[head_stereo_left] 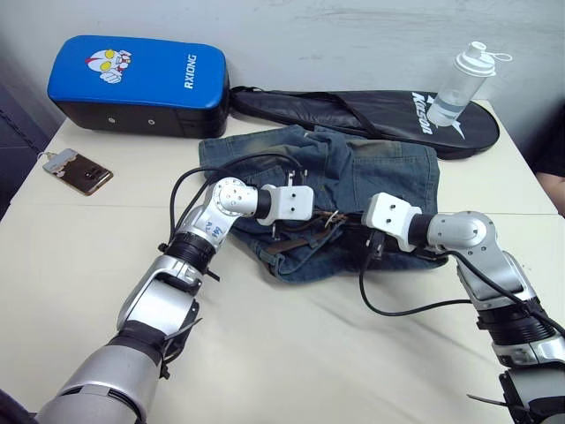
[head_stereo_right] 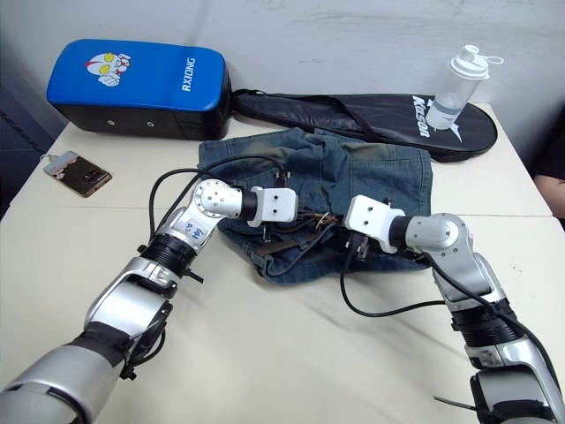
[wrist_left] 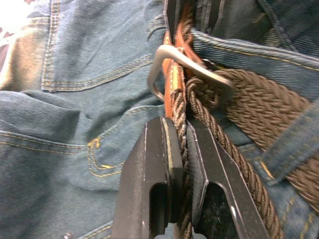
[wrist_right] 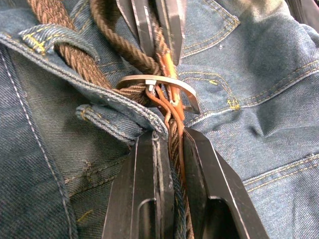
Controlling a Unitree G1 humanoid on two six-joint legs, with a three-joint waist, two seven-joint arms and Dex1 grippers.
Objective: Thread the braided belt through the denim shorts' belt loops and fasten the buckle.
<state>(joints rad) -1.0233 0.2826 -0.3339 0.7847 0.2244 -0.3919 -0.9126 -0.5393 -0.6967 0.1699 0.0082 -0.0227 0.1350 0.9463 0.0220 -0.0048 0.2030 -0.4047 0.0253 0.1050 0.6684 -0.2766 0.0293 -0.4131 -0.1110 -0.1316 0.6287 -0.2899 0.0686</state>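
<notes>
The shorts (head_stereo_left: 353, 177) lie mid-table, bag (head_stereo_left: 371, 115) just behind, with bare table (head_stereo_left: 291, 353) in front. Both grippers meet at the waistband: the left gripper (wrist_left: 182, 130) and right gripper (wrist_right: 169, 137) each pinch the belt (wrist_left: 259, 104) on either side of the buckle (wrist_left: 172, 57), jaws pressed on the braid.

Likely a lab or test room. Plain pale table (head_stereo_left: 79, 256) against bare wall (head_stereo_left: 335, 35). Scattered with blue strike pad (head_stereo_left: 141, 84), racket bag (head_stereo_left: 371, 115), bottle (head_stereo_left: 461, 87).

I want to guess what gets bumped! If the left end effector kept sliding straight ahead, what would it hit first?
Probably the buckle. The left end effector is shut on the braided belt, and the silver frame sits just ahead along the strap, with the right end effector beyond it.
</notes>
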